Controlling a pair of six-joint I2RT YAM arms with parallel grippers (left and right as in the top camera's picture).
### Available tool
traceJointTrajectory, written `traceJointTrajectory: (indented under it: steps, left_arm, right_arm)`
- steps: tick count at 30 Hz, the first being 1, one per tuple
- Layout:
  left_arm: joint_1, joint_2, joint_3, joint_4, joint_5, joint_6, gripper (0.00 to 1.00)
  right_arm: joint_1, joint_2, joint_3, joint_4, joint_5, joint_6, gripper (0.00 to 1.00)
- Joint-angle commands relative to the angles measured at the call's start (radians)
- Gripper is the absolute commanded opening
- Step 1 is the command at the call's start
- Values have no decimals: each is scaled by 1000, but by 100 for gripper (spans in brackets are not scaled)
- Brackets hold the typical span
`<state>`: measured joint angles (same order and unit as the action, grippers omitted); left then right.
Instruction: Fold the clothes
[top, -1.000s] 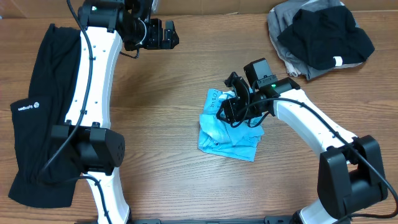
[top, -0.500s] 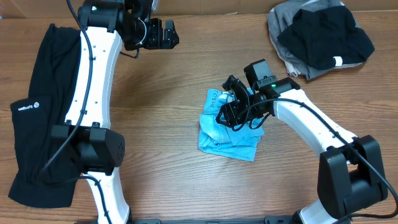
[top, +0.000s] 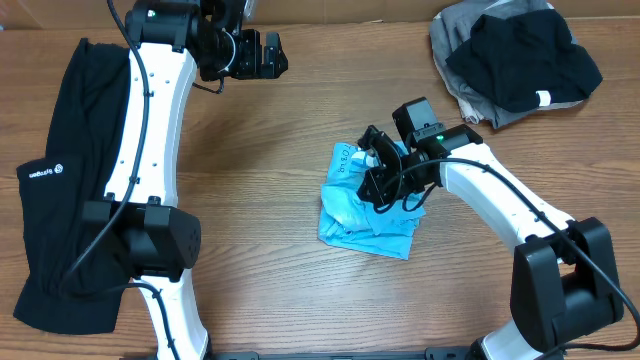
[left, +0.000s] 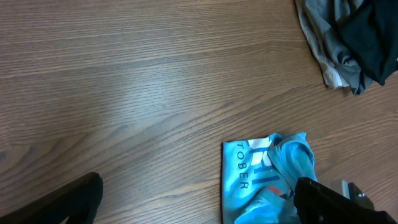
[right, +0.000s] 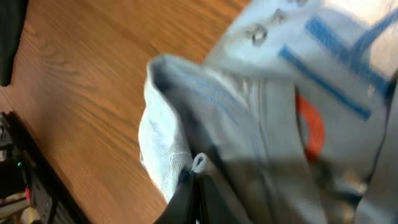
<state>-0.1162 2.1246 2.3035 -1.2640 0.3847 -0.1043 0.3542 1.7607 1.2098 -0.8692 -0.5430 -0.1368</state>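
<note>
Centrally, the right gripper (top: 378, 168) pinches the crumpled light blue fabric T-shirt (top: 362, 224); the left gripper (top: 272, 55), near the top, just left of centre, gapes wide, empty.

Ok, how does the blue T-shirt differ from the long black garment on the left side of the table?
The blue T-shirt is bunched into a small heap mid-table; the black garment lies stretched out along the left edge. The right gripper is shut on the blue T-shirt; nothing grips the black garment. The blue T-shirt carries large lettering, the black garment only a small white logo. Both are soft clothes on the wooden table.
</note>
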Motion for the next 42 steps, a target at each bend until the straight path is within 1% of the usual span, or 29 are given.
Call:
traceJointTrajectory:
  steps: [1,5,6,7,10,12,16,22,26,27,28,31,32,34,36,42]
  left_arm:
    - [-2,-19,15,3,-3,16,100]
    - [-2,-19,15,3,-3,16,100]
    - [-2,-19,15,3,-3,16,100]
    - [-2,-19,15,3,-3,16,100]
    - [-2,-19,15,4,-3,16,100]
    - [-2,-19,15,5,-3,24,100]
    - [-2,-19,15,4,-15,31,100]
    - [-2,-19,15,4,-30,41,100]
    - [-2,-19,15,6,-30,53,100]
    - [-2,-19,15,7,-30,53,100]
    - [-2,-19,15,8,-30,53,100]
    - [1,-19,15,21,-30,53,100]
    - [4,-19,15,28,-30,52,100]
    - [12,-19,15,37,-30,53,100]
    - [27,-19,15,42,-30,53,100]
    - [71,-19,15,42,-30,52,100]
  right_arm:
    - [0,-40,16,-65,32,79,4]
    - [0,-65,16,-181,130,188,4]
    - [-1,-74,16,-251,190,279,4]
    - [-2,-74,16,-282,213,321,4]
    - [-3,-74,7,-352,276,427,4]
    - [-3,-74,-8,-376,291,470,4]
    - [-3,-74,-28,-396,304,506,4]
    - [-3,-79,-18,-422,307,507,4]
    - [10,-126,58,-423,293,448,4]
    - [17,-139,87,-418,292,433,5]
    - [26,-149,120,-411,291,413,10]
    - [56,-150,187,-375,292,360,37]
    - [66,-148,192,-349,291,346,42]
    - [86,-142,191,-309,296,340,57]
    - [107,-116,191,-271,296,306,69]
    - [163,-3,190,-198,296,264,70]
